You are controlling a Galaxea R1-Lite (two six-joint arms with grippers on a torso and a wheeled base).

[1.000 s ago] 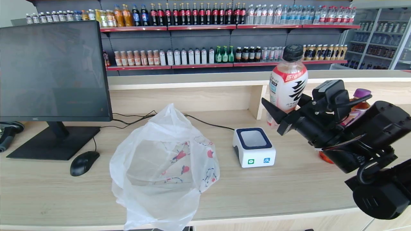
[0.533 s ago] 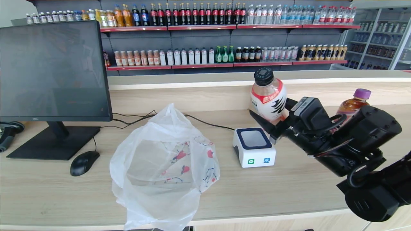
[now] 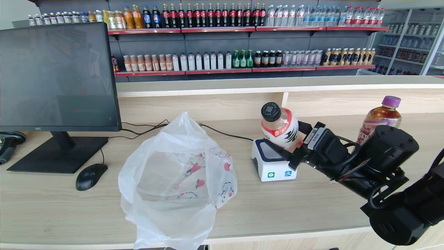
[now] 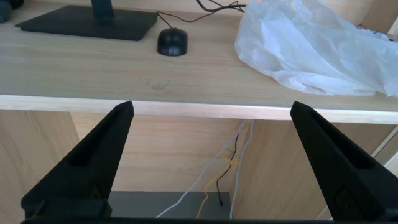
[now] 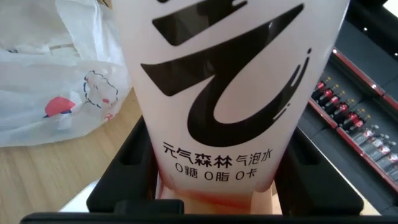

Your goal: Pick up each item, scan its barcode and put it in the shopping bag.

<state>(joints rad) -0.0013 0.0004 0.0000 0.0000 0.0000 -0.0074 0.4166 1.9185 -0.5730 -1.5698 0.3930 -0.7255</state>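
From my head camera, my right end effector (image 3: 289, 139) is clamped on the white-labelled drink bottle (image 3: 279, 126). It holds the bottle tilted directly above the scanner (image 3: 274, 168), with the black cap leaning away from my wrist. The shopping bag (image 3: 177, 180) stands open on the surface (image 3: 312, 205) to the scanner's left, a little apart from it. A second bottle with a purple cap (image 3: 381, 118) stands upright to the scanner's right, well apart. A mouse (image 3: 91, 176) and a monitor (image 3: 59, 76) sit far to the scanner's left, beyond the bag.

From my left wrist, my left end effector (image 4: 208, 162) hangs with its fingers spread wide and nothing between them. It sits below the front edge of the surface, on the far side of the bag (image 4: 311, 43) from the scanner.

From my right wrist, the fingers press both sides of the bottle's lower body (image 5: 224, 81), near its base.

I judge the bottle to be full, so fairly heavy for its size, with liquid that can slosh when tipped. The plastic wall looks stiff enough for a firm squeeze, but the glossy label seems slippery. The lower body, where I grip now, seems the right place, since it leaves the label free to face the scanner window.
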